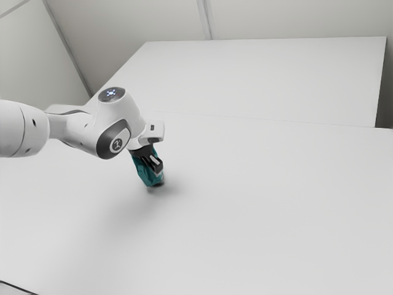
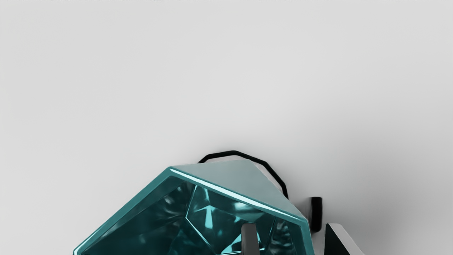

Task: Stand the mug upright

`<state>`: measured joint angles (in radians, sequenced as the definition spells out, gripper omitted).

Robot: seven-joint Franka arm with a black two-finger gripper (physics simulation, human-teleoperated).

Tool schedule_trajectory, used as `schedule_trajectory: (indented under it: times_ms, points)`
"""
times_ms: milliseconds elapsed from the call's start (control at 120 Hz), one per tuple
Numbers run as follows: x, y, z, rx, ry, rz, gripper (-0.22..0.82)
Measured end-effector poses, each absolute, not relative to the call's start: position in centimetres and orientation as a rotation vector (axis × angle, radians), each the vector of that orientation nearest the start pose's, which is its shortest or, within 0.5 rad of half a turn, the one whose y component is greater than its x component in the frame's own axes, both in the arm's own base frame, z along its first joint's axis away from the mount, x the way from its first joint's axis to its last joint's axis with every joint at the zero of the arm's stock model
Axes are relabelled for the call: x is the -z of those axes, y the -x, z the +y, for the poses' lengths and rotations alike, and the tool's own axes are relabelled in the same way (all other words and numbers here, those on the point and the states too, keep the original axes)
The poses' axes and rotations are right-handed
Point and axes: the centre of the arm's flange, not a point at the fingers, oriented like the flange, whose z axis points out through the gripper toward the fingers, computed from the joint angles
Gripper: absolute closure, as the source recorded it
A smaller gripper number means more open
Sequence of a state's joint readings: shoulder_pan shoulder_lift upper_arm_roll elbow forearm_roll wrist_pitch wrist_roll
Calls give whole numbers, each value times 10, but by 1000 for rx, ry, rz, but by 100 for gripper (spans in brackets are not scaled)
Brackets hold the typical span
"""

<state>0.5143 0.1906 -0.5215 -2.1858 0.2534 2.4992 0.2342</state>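
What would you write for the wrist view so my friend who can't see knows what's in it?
A shiny teal mug with angular sides has its open mouth toward the camera. The robot's gripper has its two fingers apart, one seen against that opening and the other beyond the rim. Around them is a plain, pale table.

mug (image 2: 212, 219) glossy, hard-looking, smooth-faceted; tabletop (image 1: 264, 203) smooth, matt; arm shell (image 1: 89, 127) smooth, plastic-looking

White table (image 1: 276, 215); soft shadow (image 1: 132, 206) beneath the teal mug (image 1: 146, 174)
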Motion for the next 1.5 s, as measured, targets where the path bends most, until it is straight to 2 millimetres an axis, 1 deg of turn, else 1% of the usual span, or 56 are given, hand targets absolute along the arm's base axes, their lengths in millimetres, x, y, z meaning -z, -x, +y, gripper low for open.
schedule_trajectory:
  times_ms: [267, 358, 508, 733, 867, 933, 1000, 1075, 1150, 1208, 1300, 1350, 1417, 1500]
  points:
    - [-332, -569, -1, 231, 2971, 634, 35]
    - [-338, -571, -1, 243, 2965, 633, 30]
    - [-355, -574, 0, 279, 2943, 629, 26]
    - [-381, -576, 0, 313, 2911, 623, 23]
    - [-399, -580, -8, 349, 2898, 634, 22]
    - [-419, -587, -19, 388, 2891, 644, 21]
    - [-445, -595, -24, 423, 2891, 628, 21]
    - [-482, -605, -21, 446, 2900, 583, 18]
    - [-515, -611, -16, 433, 2916, 531, 15]
    - [-534, -611, -14, 394, 2944, 485, 12]
    - [-556, -602, -7, 298, 2999, 385, 8]
    - [-563, -596, -4, 229, 3031, 329, 6]
    - [-566, -589, -1, 128, 3079, 259, 4]
    - [-564, -581, 3, 10, 3131, 182, 3]
